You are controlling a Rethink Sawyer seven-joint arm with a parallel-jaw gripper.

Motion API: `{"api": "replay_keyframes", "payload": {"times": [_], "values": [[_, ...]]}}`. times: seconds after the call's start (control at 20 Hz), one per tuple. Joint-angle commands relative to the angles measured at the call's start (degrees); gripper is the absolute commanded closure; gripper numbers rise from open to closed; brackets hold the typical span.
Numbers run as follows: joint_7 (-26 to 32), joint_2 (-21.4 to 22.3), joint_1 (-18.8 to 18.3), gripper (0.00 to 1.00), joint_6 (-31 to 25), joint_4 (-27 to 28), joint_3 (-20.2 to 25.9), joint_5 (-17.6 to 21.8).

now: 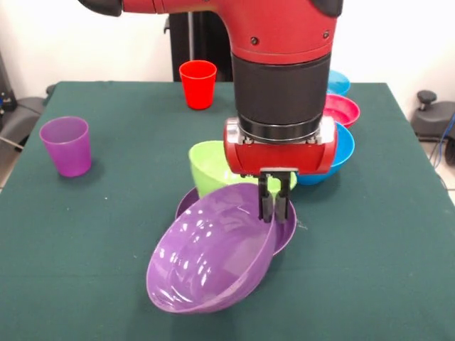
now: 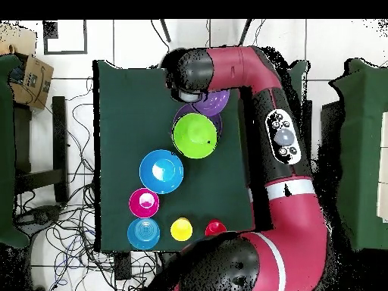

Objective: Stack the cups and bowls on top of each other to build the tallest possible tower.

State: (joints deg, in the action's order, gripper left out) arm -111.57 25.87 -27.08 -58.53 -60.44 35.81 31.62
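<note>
My gripper (image 1: pixel 274 207) is shut on the far rim of a large purple bowl (image 1: pixel 211 261) and holds it tilted steeply, its opening facing up and forward. Under it lies a second purple bowl (image 1: pixel 287 234). A lime green bowl (image 1: pixel 208 167) sits tilted on that bowl's far side; it also shows in the overhead view (image 2: pixel 195 135). A blue bowl (image 1: pixel 340 150) stands beside it. The red cup (image 1: pixel 197 84) and the purple cup (image 1: pixel 66 145) stand apart. The yellow-orange cup (image 2: pixel 181 229) shows only in the overhead view. The small green bowl is out of view.
A small pink bowl (image 1: pixel 343 110) and a light blue bowl (image 1: pixel 339 82) stand behind the blue bowl, near the table's far right corner. The green table cloth (image 1: pixel 370 270) runs to the picture's near edge. Cables lie on the floor around the table.
</note>
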Motion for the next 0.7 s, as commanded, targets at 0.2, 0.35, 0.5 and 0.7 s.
{"api": "replay_keyframes", "payload": {"times": [0.2, 0.35, 0.5, 0.7], "values": [[-8.5, 2.0, 1.4, 1.0, 7.5, -12.1, -7.2, -0.4], [-8.6, 2.7, 1.2, 1.0, 9.6, -13.8, -8.2, -0.3], [-8.8, 4.4, 1.3, 1.0, 9.7, -15.7, -9.4, -1.1], [-9.0, 5.5, 1.8, 1.0, 10.6, -16.8, -10.5, -2.0]]}}
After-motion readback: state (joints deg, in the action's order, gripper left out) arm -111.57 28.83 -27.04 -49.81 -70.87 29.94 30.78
